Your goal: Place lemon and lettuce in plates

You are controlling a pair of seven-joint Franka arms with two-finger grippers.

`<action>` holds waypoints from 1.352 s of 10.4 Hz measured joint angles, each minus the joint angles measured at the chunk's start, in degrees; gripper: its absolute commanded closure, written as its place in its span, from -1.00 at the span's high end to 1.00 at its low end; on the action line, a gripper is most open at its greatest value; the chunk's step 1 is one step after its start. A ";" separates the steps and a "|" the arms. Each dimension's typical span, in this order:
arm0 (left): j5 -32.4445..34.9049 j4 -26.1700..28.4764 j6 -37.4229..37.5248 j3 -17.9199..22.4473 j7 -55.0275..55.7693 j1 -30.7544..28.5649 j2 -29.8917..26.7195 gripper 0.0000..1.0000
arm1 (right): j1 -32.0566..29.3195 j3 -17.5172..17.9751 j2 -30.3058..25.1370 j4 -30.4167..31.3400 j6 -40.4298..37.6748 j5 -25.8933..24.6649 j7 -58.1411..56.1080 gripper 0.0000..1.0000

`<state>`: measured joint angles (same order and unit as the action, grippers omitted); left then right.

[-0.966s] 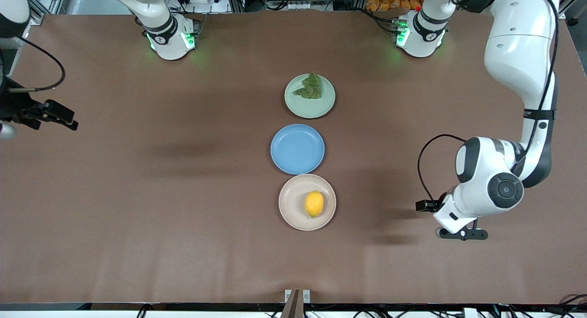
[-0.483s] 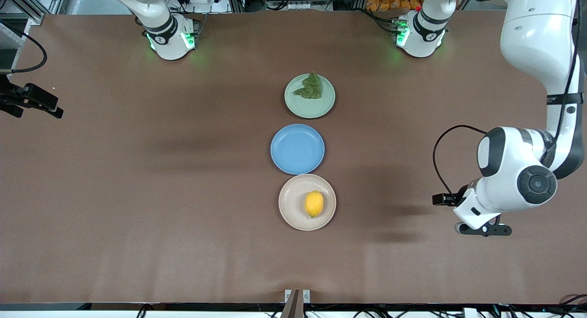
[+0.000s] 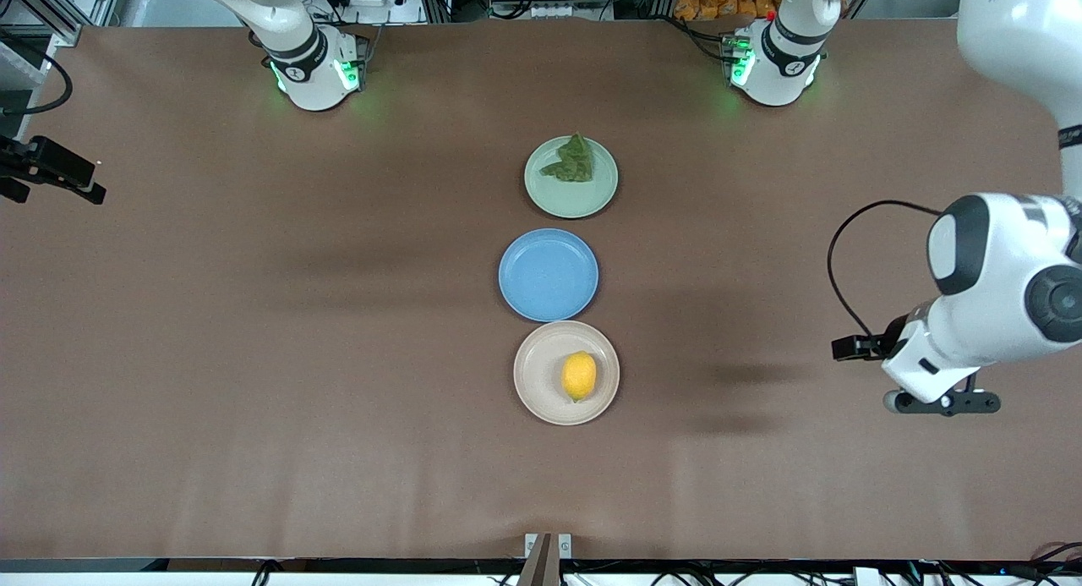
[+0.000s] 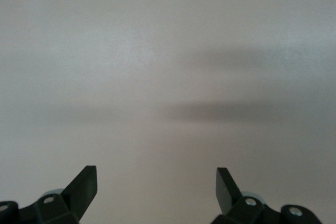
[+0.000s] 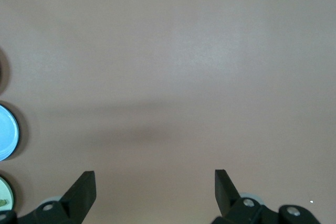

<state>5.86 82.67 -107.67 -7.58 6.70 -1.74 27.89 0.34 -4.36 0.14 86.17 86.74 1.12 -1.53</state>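
The yellow lemon (image 3: 579, 375) lies in the beige plate (image 3: 531, 375), the plate nearest the front camera. The dark green lettuce (image 3: 573, 161) lies in the mint green plate (image 3: 583, 202), the plate nearest the robots' bases. My left gripper (image 3: 941, 402) is open and empty over bare table toward the left arm's end, well apart from the plates; its wrist view (image 4: 156, 187) shows only table. My right gripper (image 3: 52, 173) is open and empty at the right arm's end of the table; its wrist view (image 5: 155, 190) shows bare table between the fingers.
An empty blue plate (image 3: 548, 275) sits between the two other plates. In the right wrist view, the blue plate (image 5: 6, 132) and the mint plate's rim (image 5: 4, 195) show at the picture's edge. The table is brown.
My left gripper has drawn away from the plates toward the left arm's end. My right gripper has drawn farther toward the right arm's end. Lemon and lettuce have not moved.
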 measured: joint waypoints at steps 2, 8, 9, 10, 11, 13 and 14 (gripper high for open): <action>-2.07 4.10 0.77 -0.10 0.00 -0.04 -6.07 1.00 | 0.00 0.06 -0.02 -0.25 -0.01 0.00 -0.29 1.00; -7.63 6.56 11.23 -0.31 0.00 -0.02 -18.86 1.00 | 0.00 0.04 -0.02 -0.56 -0.81 0.82 -1.58 1.00; -7.63 6.00 13.41 -0.31 0.00 -0.05 -19.96 1.00 | 0.00 0.03 -0.02 -0.61 -0.83 0.94 -1.61 1.00; -7.63 5.01 15.65 -0.31 0.00 -0.06 -20.67 1.00 | 0.00 0.02 -0.02 -0.66 -0.87 0.97 -1.63 1.00; -7.63 4.07 17.14 -0.31 0.00 -0.06 -21.31 1.00 | 0.00 0.02 -0.02 -0.70 -0.92 0.99 -1.65 1.00; -7.63 3.20 18.67 -0.31 0.00 -0.06 -22.99 1.00 | 0.00 0.02 -0.02 -0.74 -0.98 1.04 -1.69 1.00; -7.63 3.08 19.00 -0.30 0.00 -0.08 -23.89 1.00 | 0.00 0.02 -0.02 -0.75 -1.00 1.05 -1.70 1.00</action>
<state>-1.77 85.76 -88.67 -7.88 6.70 -1.82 4.00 0.33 -4.34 0.12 85.42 85.74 2.17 -3.23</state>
